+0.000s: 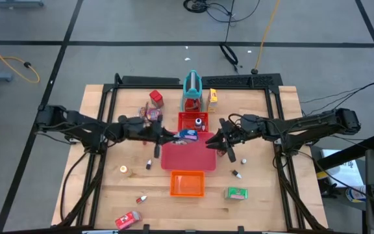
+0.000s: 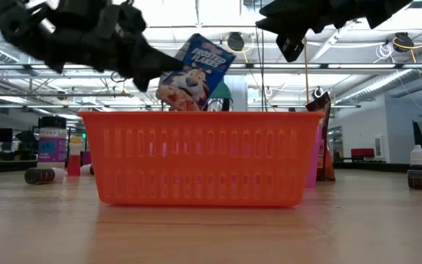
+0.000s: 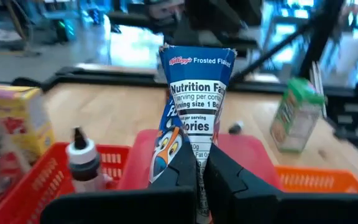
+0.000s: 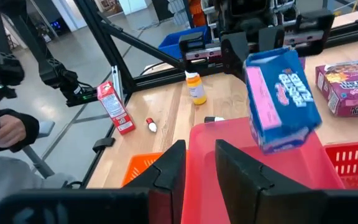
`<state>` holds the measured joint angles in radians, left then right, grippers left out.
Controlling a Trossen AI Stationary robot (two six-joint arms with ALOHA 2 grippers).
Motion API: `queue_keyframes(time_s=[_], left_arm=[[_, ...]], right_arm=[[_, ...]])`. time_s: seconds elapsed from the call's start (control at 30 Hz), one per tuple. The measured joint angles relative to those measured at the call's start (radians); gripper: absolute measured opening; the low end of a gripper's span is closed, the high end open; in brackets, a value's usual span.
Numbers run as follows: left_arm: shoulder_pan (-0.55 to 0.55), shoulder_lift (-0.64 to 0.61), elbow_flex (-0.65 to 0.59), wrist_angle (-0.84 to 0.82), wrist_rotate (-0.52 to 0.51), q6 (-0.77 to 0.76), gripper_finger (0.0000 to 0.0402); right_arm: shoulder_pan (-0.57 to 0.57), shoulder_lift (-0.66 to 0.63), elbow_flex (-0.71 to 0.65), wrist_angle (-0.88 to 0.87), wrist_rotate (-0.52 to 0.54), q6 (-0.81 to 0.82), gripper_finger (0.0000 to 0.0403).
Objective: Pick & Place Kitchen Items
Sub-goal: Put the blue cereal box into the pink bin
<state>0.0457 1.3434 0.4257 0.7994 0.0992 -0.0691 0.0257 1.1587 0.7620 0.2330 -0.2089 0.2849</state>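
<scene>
High view, left gripper (image 1: 173, 135): over the table's middle, at the far edge of the red tray (image 1: 186, 160), fingers clamped on the blue-white cereal box (image 1: 187, 134).
High view, right gripper (image 1: 217, 143): just beside the red tray's right edge, nothing seen between the fingers.
High view, trays: orange basket (image 1: 187, 184) in front of the red tray, a red basket (image 1: 194, 121) behind it, teal stand (image 1: 192, 91) behind that.
High view, loose items: green box (image 1: 237, 193) and a red box (image 1: 128, 220) near the front edge, another red box (image 1: 156, 98) and a yellow box (image 1: 212, 97) towards the back.
Low view, cereal box (image 2: 194, 72): held tilted in the air above the red tray, behind the orange basket (image 2: 200, 158), touching no surface.
Low view, left gripper (image 2: 149, 72): dark fingers closed on the box's left edge.
Left wrist view, fingers (image 3: 179, 177): pressed together on the narrow edge of the cereal box (image 3: 188, 112); a small bottle (image 3: 83, 162) stands in the red basket (image 3: 33, 186).
Right wrist view, right gripper (image 4: 199, 163): fingers slightly apart, gripping nothing, above the red tray (image 4: 229, 155).
Right wrist view, cereal box (image 4: 283, 99): hanging above the red tray, well clear of these fingers.
Right wrist view, background: a person's hand (image 4: 8, 130) at the edge, off the table.
</scene>
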Motion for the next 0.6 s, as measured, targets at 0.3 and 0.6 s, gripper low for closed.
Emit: queue_keyframes(time_s=[0.3,0.6], left_arm=[[-0.033,-0.001,-0.148,0.22,-0.107,-0.057,0.0004],[-0.055,0.126,-0.147,0.367,-0.157,-0.023,0.0003]], right_arm=[[0.0,0.0,0.0,0.009,0.05,-0.041,0.0077],[0.0,0.0,0.0,0.025,0.055,-0.058,0.0077]])
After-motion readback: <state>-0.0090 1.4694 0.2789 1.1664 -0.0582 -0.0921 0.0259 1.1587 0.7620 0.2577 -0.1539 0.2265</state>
